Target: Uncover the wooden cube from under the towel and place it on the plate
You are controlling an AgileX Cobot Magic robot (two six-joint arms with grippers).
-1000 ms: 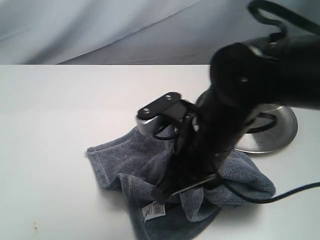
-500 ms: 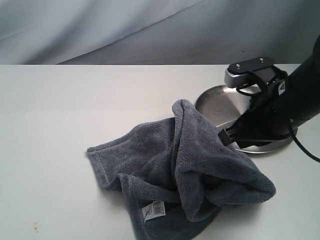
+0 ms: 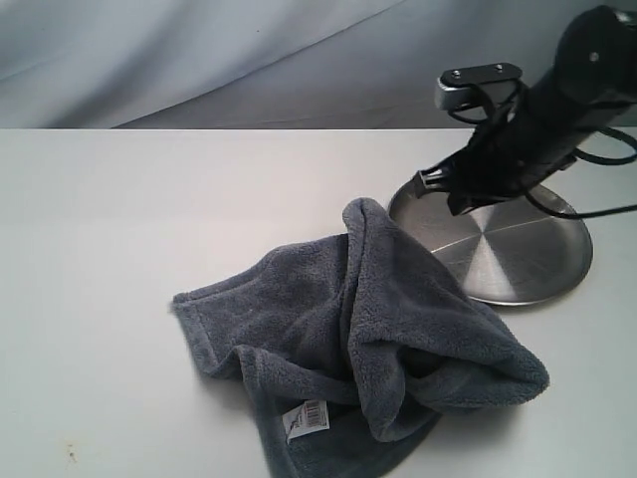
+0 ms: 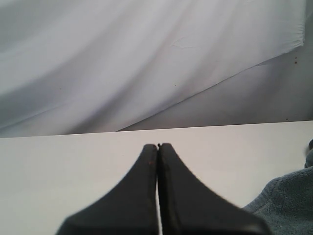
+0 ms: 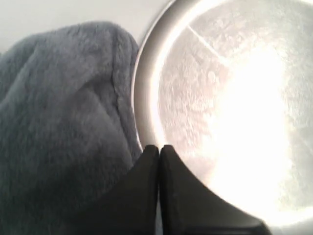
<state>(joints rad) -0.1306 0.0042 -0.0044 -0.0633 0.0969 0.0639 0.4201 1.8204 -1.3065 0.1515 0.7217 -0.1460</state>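
exterior view shows the towel (image 3: 358, 349) lying crumpled in a heap on the white table (image 3: 119, 219), one fold standing up in a peak on the side nearest the plate (image 3: 528, 269), its small white label (image 3: 307, 418) showing at the near edge. the plate sits just beside the towel, its brushed surface bare, and the towel's edge lies right against its rim. the right gripper (image 3: 428, 182) hangs over the plate's rim on the towel side, its arm reaching in from the right. right wrist view shows its two fingers pressed together with nothing between them, tips above the rim where plate and towel meet. left wrist view shows the left gripper (image 4: 157, 146) with its fingers likewise pressed flat together and holding nothing, over bare table with a corner of the towel at the picture's edge and a pale draped backdrop (image 4: 146, 58) behind. the wooden cube shows in none of the views; whether it lies under the towel's folds i cannot tell.
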